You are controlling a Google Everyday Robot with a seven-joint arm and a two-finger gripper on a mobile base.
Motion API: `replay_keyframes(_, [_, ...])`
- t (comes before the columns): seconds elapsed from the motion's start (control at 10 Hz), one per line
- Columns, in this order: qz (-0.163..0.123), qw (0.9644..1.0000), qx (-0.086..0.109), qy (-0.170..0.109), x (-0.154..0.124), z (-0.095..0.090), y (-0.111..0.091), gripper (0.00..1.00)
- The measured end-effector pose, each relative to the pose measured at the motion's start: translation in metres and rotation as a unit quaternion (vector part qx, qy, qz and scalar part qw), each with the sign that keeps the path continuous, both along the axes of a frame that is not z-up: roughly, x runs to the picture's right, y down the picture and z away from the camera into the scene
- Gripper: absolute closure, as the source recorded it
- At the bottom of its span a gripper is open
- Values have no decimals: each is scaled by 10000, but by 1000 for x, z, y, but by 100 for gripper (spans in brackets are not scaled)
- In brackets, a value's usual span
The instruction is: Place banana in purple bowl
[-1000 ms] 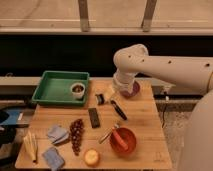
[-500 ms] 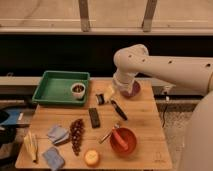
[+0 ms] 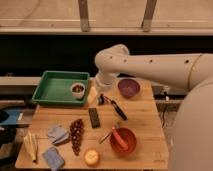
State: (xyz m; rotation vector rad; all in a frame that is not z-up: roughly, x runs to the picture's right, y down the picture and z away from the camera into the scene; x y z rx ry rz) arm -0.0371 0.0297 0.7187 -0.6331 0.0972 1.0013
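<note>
The pale yellow banana (image 3: pixel 31 146) lies at the table's front left corner, lengthwise along the left edge. At the back right stands the dark purple bowl (image 3: pixel 129 87), and nothing shows inside it. My white arm reaches in from the right and bends down between the green tray and the bowl. Its white gripper (image 3: pixel 102 98) hangs above the table at the back middle, open and with nothing in it. It is left of the purple bowl and far from the banana.
A green tray (image 3: pixel 50 94) at the back left holds a small white cup (image 3: pixel 77 90). A black-handled tool (image 3: pixel 119 110), a dark block (image 3: pixel 94 117), grapes (image 3: pixel 76 135), two blue cloths (image 3: pixel 57 133), a round orange fruit (image 3: pixel 91 157) and a red bowl (image 3: pixel 127 145) lie across the table.
</note>
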Motion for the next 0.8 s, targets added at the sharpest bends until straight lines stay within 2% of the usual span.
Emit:
replay_keyframes(0.2, [-379, 9985, 40, -397, -62, -9, 9, 20])
replay_keyframes(0.4, [-564, 9959, -1, -714, -105, -21, 20, 20])
replay_keyframes(0.8, [-572, 9960, 27, -680, -100, -20, 18, 20])
